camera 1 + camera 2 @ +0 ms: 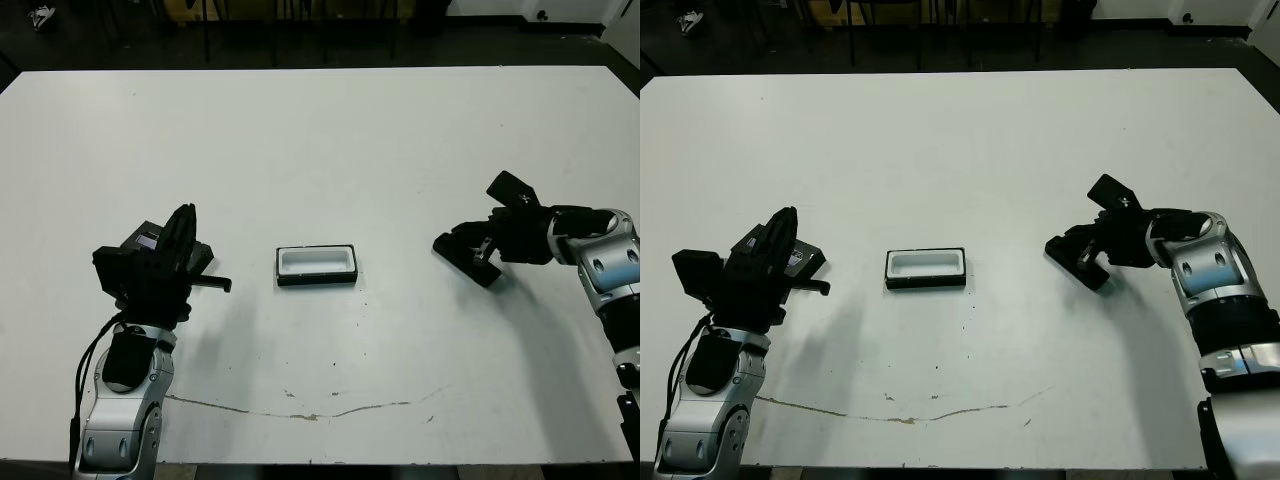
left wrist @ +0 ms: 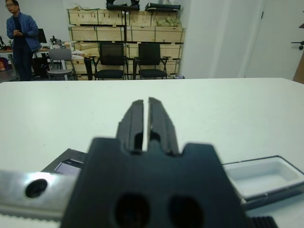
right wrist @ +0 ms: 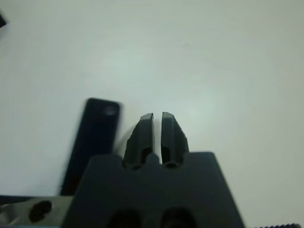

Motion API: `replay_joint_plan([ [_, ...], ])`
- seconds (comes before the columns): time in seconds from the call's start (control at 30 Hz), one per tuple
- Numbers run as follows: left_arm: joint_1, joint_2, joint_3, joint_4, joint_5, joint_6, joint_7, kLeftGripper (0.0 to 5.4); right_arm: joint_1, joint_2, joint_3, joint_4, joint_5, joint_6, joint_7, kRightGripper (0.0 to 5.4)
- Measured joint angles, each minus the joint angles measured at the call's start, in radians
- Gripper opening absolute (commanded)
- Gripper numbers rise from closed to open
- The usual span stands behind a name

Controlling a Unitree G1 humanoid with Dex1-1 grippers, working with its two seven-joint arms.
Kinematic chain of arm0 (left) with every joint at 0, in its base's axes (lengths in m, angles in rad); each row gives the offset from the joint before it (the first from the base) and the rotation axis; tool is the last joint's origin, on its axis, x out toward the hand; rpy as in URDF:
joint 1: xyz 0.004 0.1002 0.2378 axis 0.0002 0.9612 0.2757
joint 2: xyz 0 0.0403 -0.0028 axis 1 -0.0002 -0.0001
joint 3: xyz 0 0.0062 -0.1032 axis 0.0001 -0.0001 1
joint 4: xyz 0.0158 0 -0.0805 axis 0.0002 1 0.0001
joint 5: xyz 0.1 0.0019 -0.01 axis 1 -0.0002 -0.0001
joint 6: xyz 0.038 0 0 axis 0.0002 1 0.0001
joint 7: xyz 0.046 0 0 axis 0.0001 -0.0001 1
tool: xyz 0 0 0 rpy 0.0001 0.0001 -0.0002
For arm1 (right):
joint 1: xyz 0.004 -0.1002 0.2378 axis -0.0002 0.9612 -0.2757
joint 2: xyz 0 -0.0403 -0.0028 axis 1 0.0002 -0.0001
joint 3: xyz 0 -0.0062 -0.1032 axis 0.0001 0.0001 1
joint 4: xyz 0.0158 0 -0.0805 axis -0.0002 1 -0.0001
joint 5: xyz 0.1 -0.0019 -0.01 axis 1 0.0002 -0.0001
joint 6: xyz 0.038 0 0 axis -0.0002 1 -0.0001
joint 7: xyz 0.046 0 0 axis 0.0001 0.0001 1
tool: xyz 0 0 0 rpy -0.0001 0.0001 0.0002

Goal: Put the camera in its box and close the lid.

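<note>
Black, slim bar-shaped camera [image 3: 92, 142] lies just beside your right gripper [image 3: 157, 124], fingers together and empty, long axis roughly parallel to them.

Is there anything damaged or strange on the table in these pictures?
Yes: a thin brownish crack or stain line runs across the white table near its front edge. The box lies open and empty, square to the table.

Head stereo pair and two wrist cameras

The worktop [image 1: 320, 130] is seen from above by both eyes; the box [image 1: 317, 265] is shared with the low left wrist view; the right wrist view is held close above the camera [image 3: 92, 142].
</note>
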Motion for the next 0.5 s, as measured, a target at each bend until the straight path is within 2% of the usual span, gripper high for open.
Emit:
replay_joint_plan([
  [0.17, 0.000, 0.000, 0.000, 0.004, 0.000, -0.001, -0.001, 0.00, 0.094, -0.037, -0.094, -0.155, -0.036, -0.049, -0.187, 0.02],
  [0.27, -0.002, 0.000, 0.000, 0.012, 0.003, -0.008, -0.001, 0.00, 0.138, -0.057, -0.174, -0.264, -0.011, -0.068, -0.225, 0.02],
  [0.37, -0.003, 0.000, 0.001, 0.019, 0.002, -0.010, -0.003, 0.00, 0.182, -0.061, -0.258, -0.400, 0.034, -0.039, -0.261, 0.02],
  [0.5, -0.005, -0.001, 0.002, 0.023, 0.003, -0.009, -0.001, 0.00, 0.266, -0.063, -0.322, -0.611, 0.044, 0.001, -0.322, 0.02],
])
